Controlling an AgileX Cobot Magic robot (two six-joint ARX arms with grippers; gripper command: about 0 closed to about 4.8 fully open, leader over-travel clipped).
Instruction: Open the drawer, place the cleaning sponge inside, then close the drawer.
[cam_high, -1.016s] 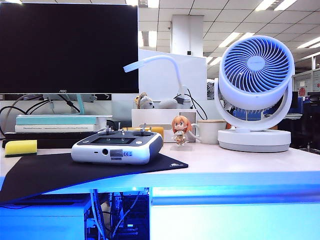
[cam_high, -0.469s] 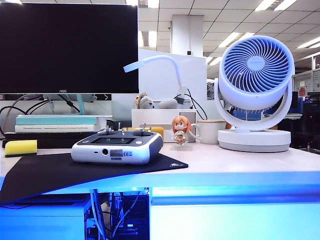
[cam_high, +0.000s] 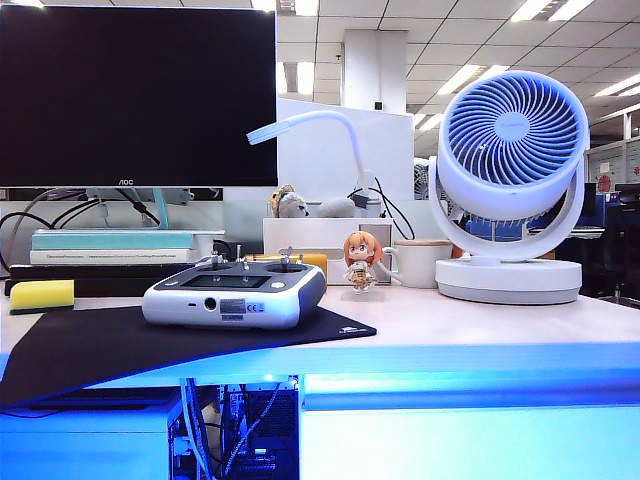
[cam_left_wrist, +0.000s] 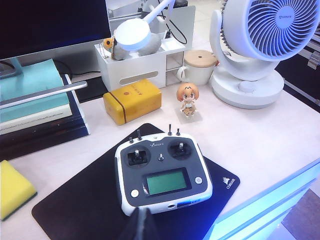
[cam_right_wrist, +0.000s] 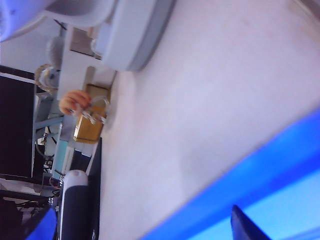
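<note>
Unmoved since earlier: cleaning sponge (cam_high: 41, 295), far left on counter (cam_high: 480, 310). Left claw (cam_left_wrist: 142, 227) closed high above counter; right claw (cam_right_wrist: 145, 225) spread wide above counter edge.

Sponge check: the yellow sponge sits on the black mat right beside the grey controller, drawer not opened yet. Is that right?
Not quite. The yellow sponge lies off the black mat, on the desk at its far left, well apart from the grey controller, as the exterior and left wrist views show. The drawer looks closed.

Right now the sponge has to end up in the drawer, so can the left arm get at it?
Probably yes: the cleaning sponge lies uncovered at the mat's edge, well below the shut left gripper.
</note>
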